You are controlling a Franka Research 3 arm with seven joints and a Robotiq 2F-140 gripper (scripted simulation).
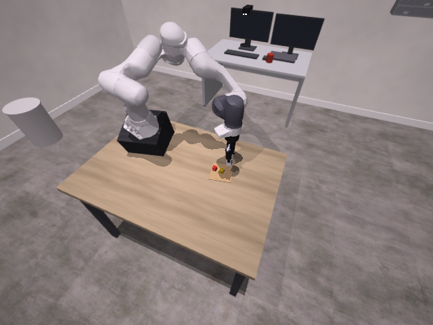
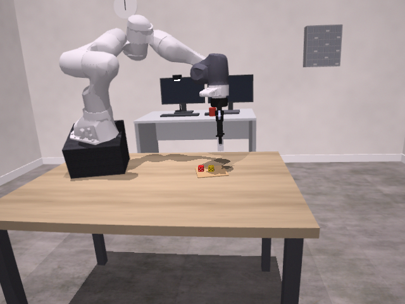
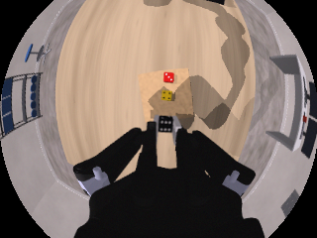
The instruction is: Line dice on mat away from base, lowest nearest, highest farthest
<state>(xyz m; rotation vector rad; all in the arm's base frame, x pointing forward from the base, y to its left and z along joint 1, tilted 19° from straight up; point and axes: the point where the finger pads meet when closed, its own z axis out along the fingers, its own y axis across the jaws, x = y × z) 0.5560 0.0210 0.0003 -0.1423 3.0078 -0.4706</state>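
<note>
A small tan mat lies on the wooden table, right of the robot's black base. A red die and a yellow die sit on it side by side, the red one nearer the base. Both also show in the exterior view, red and yellow, and in the wrist view, red and yellow. My gripper points straight down, well above the mat's far end. It is shut on a third die, whose visible face is dark with light pips.
The black base block stands at the table's back left corner. A grey desk with two monitors and a red cup stands behind the table. A pale cylinder stands at the left, off the table.
</note>
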